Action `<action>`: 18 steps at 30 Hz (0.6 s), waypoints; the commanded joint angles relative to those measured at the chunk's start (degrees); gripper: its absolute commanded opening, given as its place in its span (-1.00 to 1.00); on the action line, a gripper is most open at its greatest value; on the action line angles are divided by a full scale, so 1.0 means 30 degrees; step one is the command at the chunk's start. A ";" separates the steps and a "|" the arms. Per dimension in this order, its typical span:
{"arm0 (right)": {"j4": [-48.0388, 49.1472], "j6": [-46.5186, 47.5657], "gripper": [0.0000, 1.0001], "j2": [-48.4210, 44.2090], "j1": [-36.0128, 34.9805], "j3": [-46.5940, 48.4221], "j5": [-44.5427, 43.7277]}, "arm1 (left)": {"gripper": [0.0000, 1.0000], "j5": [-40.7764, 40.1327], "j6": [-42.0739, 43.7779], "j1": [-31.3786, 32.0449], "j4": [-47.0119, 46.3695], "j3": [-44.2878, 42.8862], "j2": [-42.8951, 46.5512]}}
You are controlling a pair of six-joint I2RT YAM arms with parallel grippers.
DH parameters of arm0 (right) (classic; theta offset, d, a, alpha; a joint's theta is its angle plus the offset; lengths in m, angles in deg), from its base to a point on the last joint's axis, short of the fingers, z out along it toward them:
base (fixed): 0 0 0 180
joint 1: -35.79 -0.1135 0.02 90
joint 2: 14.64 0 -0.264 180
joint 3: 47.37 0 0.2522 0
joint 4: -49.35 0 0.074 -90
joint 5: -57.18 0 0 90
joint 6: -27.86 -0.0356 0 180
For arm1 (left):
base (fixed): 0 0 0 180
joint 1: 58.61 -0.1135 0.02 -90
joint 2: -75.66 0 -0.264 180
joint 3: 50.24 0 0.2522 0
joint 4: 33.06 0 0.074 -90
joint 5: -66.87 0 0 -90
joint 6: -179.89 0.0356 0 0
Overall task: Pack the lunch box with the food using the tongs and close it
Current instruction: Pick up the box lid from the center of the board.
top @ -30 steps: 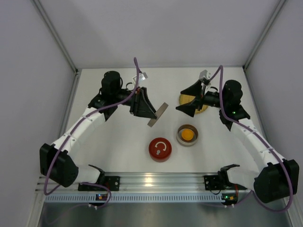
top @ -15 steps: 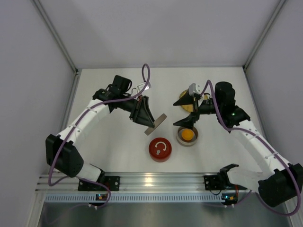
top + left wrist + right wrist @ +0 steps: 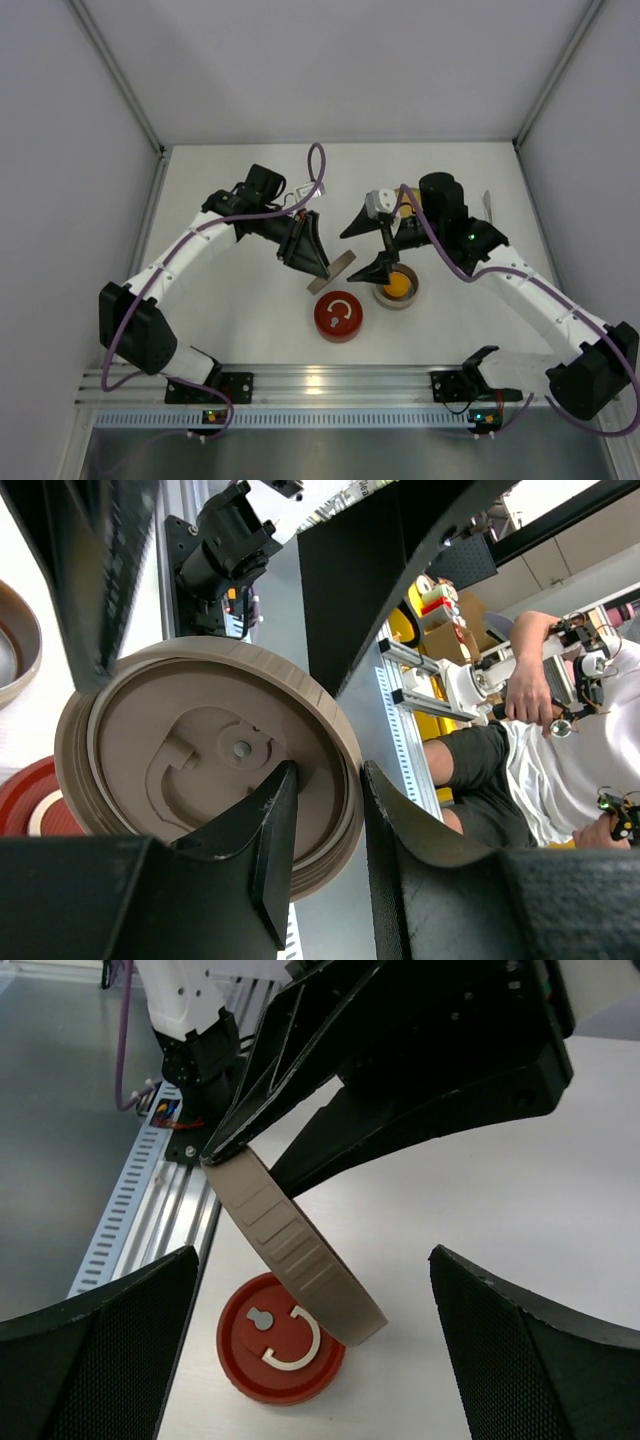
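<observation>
My left gripper (image 3: 318, 262) is shut on the rim of a round taupe lid (image 3: 332, 272), holding it tilted on edge above the table. In the left wrist view the lid (image 3: 200, 750) has its hollow underside toward the camera, with its rim between the fingers (image 3: 280, 820). My right gripper (image 3: 372, 245) stands open and empty, close to the lid (image 3: 295, 1245) and over the round lunch box bowl (image 3: 380, 295). An orange-yellow piece of food (image 3: 398, 286) lies in that bowl. The tongs (image 3: 487, 204) lie on the table at the far right, away from both grippers.
A red round lid with a white handle (image 3: 339, 315) (image 3: 280, 1340) lies flat just in front of the held lid. A yellow plate (image 3: 408, 208) shows partly behind the right arm. The aluminium rail (image 3: 330, 385) runs along the near edge.
The left arm brought the taupe lid lower and toward the near edge. The right arm swung left from the yellow plate to a spot over the bowl, its gripper still open.
</observation>
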 commanded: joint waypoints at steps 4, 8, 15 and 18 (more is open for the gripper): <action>-0.2983 0.3344 0.84 0.0627 -0.1598 0.1913 -0.0882 | -1.00 0.4288 -0.0932 0.0252 -0.1244 0.0403 0.0045; -0.3892 0.4428 0.70 0.0920 -0.2272 0.2179 -0.1644 | -1.00 0.4318 -0.1254 0.0427 -0.1420 0.0461 -0.0014; -0.6497 0.7738 0.27 0.1360 -0.3738 0.2882 -0.4456 | -1.00 0.4318 -0.1870 0.0691 -0.2006 0.0637 -0.0073; -0.6735 0.8092 0.06 0.1389 -0.3739 0.3057 -0.4751 | -1.00 0.4288 -0.2016 0.0691 -0.2036 0.0666 -0.0160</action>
